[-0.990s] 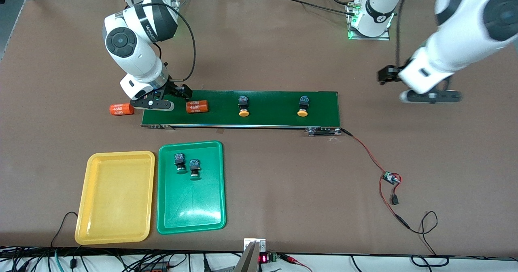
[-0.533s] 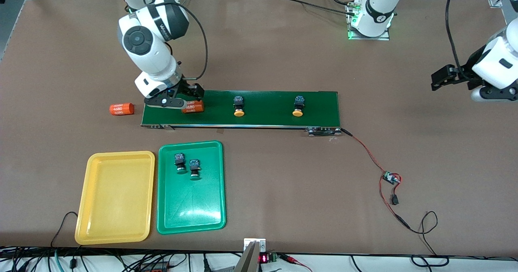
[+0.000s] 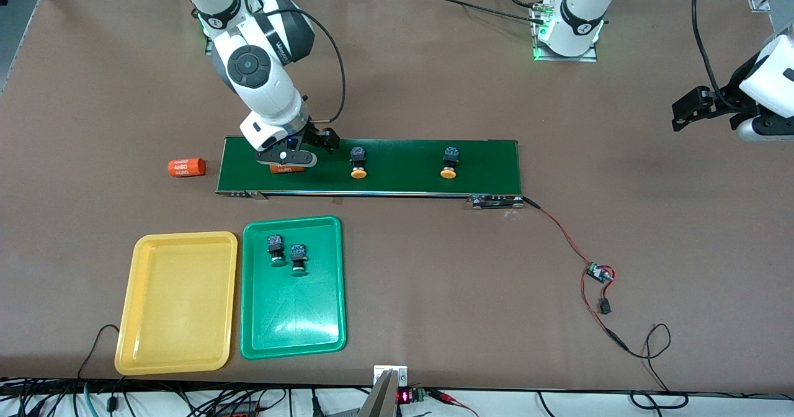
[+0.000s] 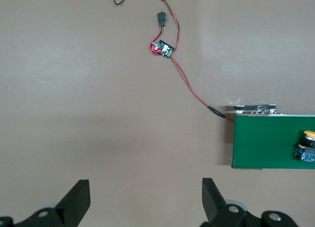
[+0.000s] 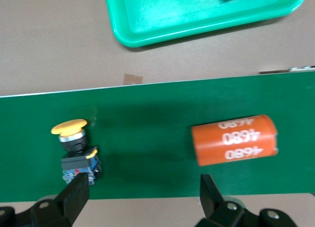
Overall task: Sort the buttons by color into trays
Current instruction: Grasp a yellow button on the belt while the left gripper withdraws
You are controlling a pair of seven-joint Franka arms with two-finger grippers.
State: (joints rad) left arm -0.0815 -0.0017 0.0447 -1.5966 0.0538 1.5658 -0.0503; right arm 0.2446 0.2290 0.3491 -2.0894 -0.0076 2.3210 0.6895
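Two yellow-capped buttons [image 3: 358,162] [image 3: 450,162] lie on the dark green belt [image 3: 403,178]. Two green-capped buttons [image 3: 275,247] [image 3: 299,259] lie in the green tray [image 3: 293,318], beside the yellow tray [image 3: 177,305], which holds nothing. My right gripper [image 3: 286,159] hangs open over the belt, above an orange cylinder [image 3: 286,169]. In the right wrist view the gripper [image 5: 144,192] is open; one yellow button [image 5: 74,148] lies by one finger [image 5: 78,187], and the cylinder [image 5: 235,138] is to the other side. My left gripper [image 4: 146,197] is open over bare table off the belt's end [image 4: 273,141].
A second orange cylinder [image 3: 186,167] lies on the table off the belt's end toward the right arm. A red and black wire runs from the belt's other end to a small circuit board [image 3: 598,273]. Cables line the table's edge nearest the front camera.
My right gripper has moved along the belt toward the left arm's end, to above the cylinder. The belt's buttons and cylinder drifted toward the right arm's end. My left arm swung outward.
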